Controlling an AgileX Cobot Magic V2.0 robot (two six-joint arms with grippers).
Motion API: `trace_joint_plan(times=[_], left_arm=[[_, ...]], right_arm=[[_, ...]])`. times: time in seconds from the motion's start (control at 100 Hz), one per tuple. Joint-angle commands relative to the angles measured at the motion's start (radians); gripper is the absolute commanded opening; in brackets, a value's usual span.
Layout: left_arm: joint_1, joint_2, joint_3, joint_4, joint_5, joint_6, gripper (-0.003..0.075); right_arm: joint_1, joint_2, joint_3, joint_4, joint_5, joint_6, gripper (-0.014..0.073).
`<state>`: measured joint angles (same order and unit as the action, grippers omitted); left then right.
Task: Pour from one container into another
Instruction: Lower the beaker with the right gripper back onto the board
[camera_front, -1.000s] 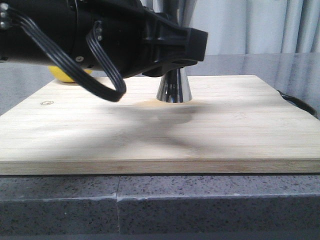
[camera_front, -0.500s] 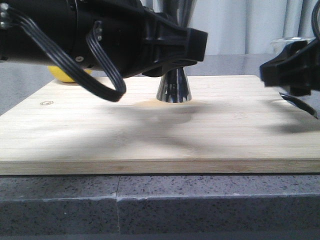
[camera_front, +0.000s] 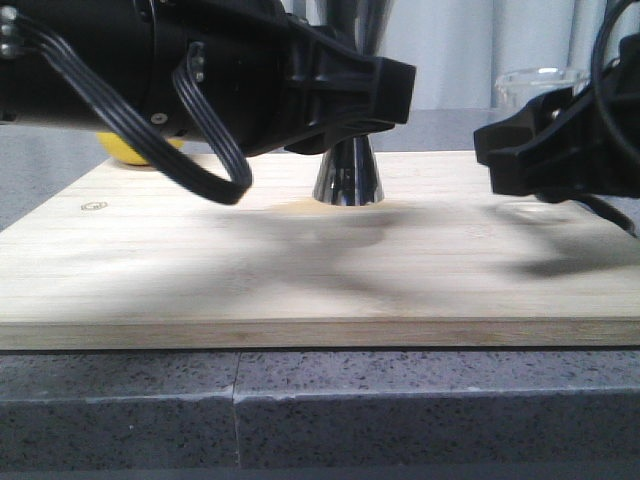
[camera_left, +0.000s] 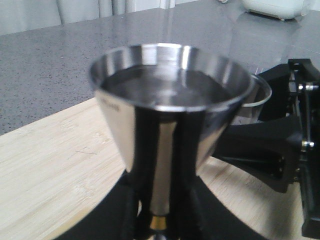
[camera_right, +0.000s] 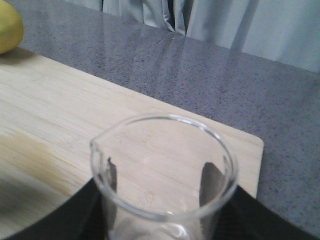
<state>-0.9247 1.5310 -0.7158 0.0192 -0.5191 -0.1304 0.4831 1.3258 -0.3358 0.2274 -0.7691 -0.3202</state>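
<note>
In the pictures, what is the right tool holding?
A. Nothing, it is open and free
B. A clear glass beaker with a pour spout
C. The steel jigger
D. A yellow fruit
B: the right wrist view shows the clear glass beaker with its spout between the dark fingers of the right tool, while the steel jigger sits in the left tool.

Left claw (camera_front: 345, 120) is gripping the steel jigger (camera_front: 348, 175), which is standing upright on the wooden board (camera_front: 300, 270). Right claw (camera_front: 545, 150) is holding the glass beaker (camera_front: 535, 85) above the board's right side.
</note>
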Motion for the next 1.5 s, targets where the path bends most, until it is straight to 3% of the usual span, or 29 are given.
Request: trace_joint_plan(times=[0.0,0.33,1.34,1.49], left_arm=[[0.002,-0.044,-0.032,-0.002,-0.091,0.000,-0.0019],[0.002,-0.044,-0.032,-0.002,-0.091,0.000,-0.0019],[0.002,-0.044,-0.032,-0.002,-0.091,0.000,-0.0019],[0.002,-0.044,-0.032,-0.002,-0.091,0.000,-0.0019]], right_arm=[[-0.001,0.027,-0.020,-0.018,-0.131,0.031,0.0206],[-0.001,0.109,-0.030,-0.052,-0.228,0.039,0.0206],[-0.001,0.111,-0.028,-0.052,-0.168,0.040,0.0210],[-0.001,0.111,-0.028,-0.052,-0.143,0.047,0.0267]])
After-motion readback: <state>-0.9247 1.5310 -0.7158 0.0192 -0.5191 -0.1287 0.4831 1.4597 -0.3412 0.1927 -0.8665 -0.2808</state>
